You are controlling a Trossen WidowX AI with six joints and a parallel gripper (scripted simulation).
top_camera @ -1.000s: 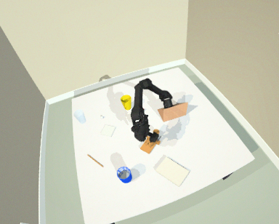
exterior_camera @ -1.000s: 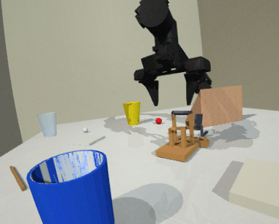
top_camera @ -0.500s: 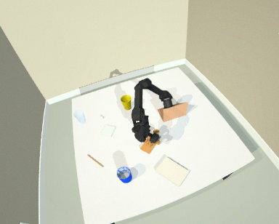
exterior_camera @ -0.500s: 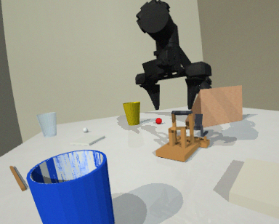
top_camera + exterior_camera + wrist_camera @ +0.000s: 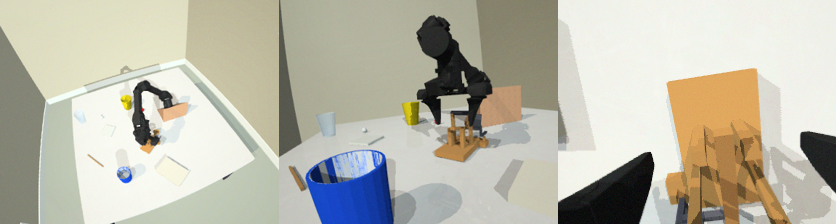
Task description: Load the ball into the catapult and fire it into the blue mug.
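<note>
Catapult (image 5: 459,141): wooden, on a flat tan base, standing near the middle of the white table (image 5: 218,145). Upright frame and throwing arm rise from the rear of the base; whether anything sits in the cup cannot be told from any view.

Gripper (image 5: 453,109): black, fingers spread wide with nothing between them, straddling the catapult frame from above, one finger on each side. In the wrist view both fingers flank the wooden uprights without visibly touching them.

Ball (image 5: 143,109): a small red spot on the table behind the arm, just beside the yellow cup (image 5: 410,113); in the exterior view only a red sliver shows under the near finger. It appears to be unloaded.

Blue mug (image 5: 352,189): upright, open mouth up, well apart from the catapult, toward the front of the table.

Other items: pale cup (image 5: 326,124), small white ball (image 5: 364,129), thin white tile (image 5: 366,140), tan box (image 5: 501,105), cream pad (image 5: 173,170), wooden stick (image 5: 95,160).

Risks, as judged:
- Open fingers so near the frame could nudge or trip the throwing arm, firing it with no ball.
- A closing grip on the uprights could slew the base off its heading or tip the light frame.
- The red ball may roll when approached, toward the yellow cup or off reach.
- A small aiming error matters, given the mug's narrow mouth and its separation from the catapult.
</note>
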